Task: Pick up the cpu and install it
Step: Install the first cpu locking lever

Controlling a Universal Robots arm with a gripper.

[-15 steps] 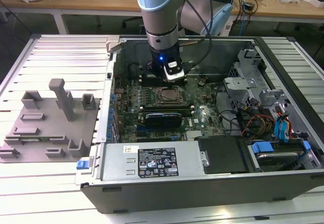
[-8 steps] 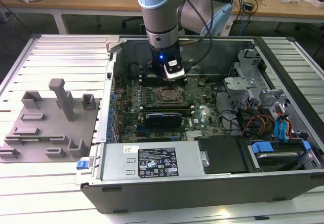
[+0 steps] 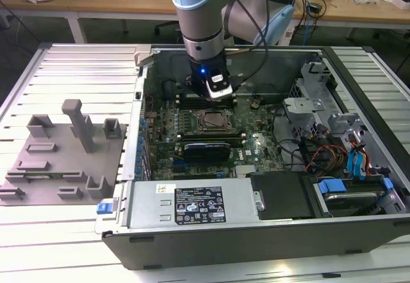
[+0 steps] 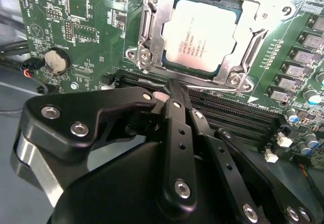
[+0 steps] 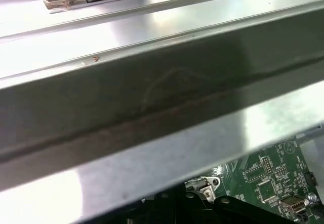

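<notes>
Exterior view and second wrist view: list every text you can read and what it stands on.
On the cpu: lines of dark print on its metal top, too small to read.
On the motherboard: white printed marks, too small to read.
On the power supply label: rows of print and symbols, too blurred to read.
Nothing can be quoted.

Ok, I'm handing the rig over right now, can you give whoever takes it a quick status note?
Gripper: over the motherboard inside the computer case, beside the socket; holds nothing visible.
CPU: already lying in the socket frame, silvery top up.
Done: the chip appears picked and placed.
Left: the second wrist view does not settle whether the frame is latched, so check seating and retention before calling it installed.
</notes>
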